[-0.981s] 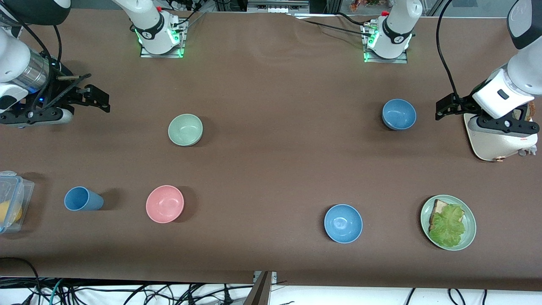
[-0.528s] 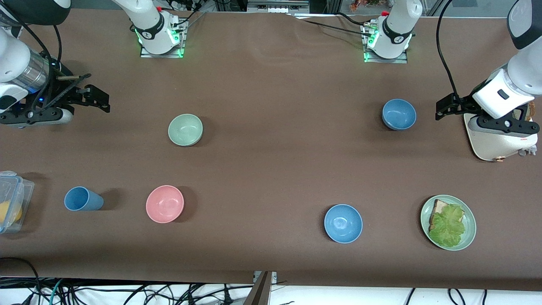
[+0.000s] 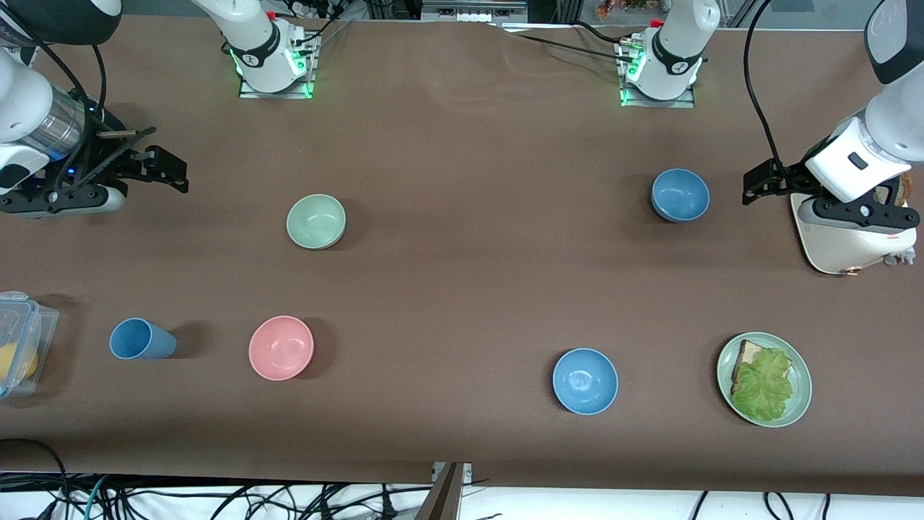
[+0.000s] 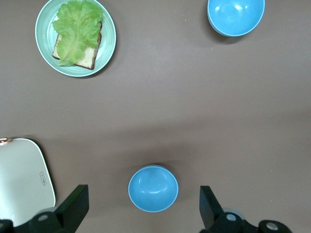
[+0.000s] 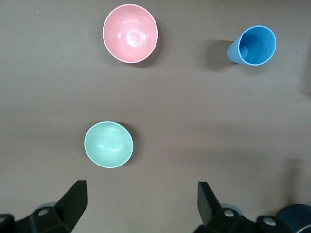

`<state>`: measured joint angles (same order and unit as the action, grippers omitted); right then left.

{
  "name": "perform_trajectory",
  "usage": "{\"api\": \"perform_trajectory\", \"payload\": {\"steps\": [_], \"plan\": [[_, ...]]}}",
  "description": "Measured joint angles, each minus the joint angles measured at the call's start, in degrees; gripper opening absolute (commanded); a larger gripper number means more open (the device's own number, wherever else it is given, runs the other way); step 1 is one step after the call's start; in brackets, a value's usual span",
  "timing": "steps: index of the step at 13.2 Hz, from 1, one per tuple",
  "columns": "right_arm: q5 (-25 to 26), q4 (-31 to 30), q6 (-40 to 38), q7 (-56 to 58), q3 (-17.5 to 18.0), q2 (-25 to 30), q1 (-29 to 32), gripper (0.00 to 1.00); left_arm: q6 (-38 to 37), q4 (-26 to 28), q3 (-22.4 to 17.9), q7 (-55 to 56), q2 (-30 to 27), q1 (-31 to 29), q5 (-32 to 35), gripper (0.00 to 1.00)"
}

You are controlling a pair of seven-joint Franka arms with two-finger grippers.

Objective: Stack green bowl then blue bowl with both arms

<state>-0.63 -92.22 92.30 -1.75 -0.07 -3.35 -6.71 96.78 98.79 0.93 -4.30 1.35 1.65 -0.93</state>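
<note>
The green bowl (image 3: 316, 222) sits upright toward the right arm's end of the table; it also shows in the right wrist view (image 5: 108, 144). The dull blue bowl (image 3: 680, 195) sits upright toward the left arm's end, and shows in the left wrist view (image 4: 153, 188). My right gripper (image 3: 163, 162) is open and empty, in the air beside the green bowl, well apart from it, with wide jaws in its wrist view (image 5: 141, 208). My left gripper (image 3: 758, 184) is open and empty, in the air, well apart from the blue bowl; its wrist view (image 4: 144, 208) shows the bowl between its lines.
A brighter blue bowl (image 3: 585, 380), a pink bowl (image 3: 281, 347), a blue cup (image 3: 141, 339) and a green plate (image 3: 801, 404) with bread and lettuce lie nearer the front camera. A white appliance (image 3: 837, 242) stands under the left arm. A clear box (image 3: 18, 343) sits at the table's end.
</note>
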Motion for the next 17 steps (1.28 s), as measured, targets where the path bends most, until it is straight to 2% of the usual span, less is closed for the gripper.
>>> {"api": "perform_trajectory", "payload": {"steps": [17], "plan": [[-0.3, 0.0, 0.0, 2.0, 0.0, -0.7, 0.0, 1.0, 0.0, 0.0, 0.0, 0.0, 0.0, 0.0, 0.0, 1.0]]}}
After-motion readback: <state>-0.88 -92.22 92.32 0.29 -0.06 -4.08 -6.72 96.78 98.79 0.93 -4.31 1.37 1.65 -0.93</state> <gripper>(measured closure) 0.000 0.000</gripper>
